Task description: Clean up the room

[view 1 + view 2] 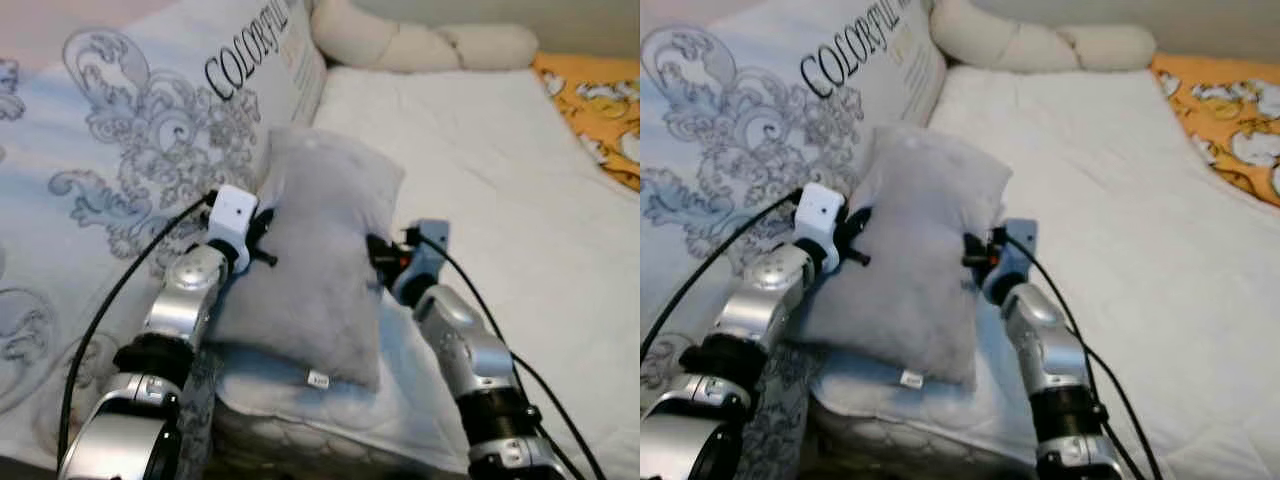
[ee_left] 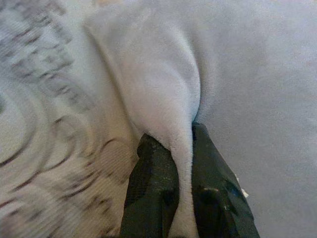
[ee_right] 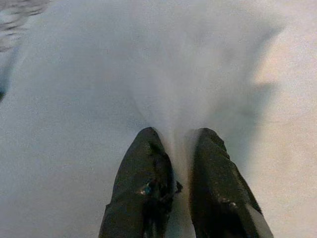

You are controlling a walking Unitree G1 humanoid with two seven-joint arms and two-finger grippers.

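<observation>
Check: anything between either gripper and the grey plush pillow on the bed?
Nothing visible. The left gripper is pinching a fold of the grey plush pillow on its left edge, and the right gripper is clamped on fabric at its right edge. Both already have contact.

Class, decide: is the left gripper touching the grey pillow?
Touching. The left wrist view shows the left gripper with its jaws pinched on a fold of the grey pillow.
</observation>
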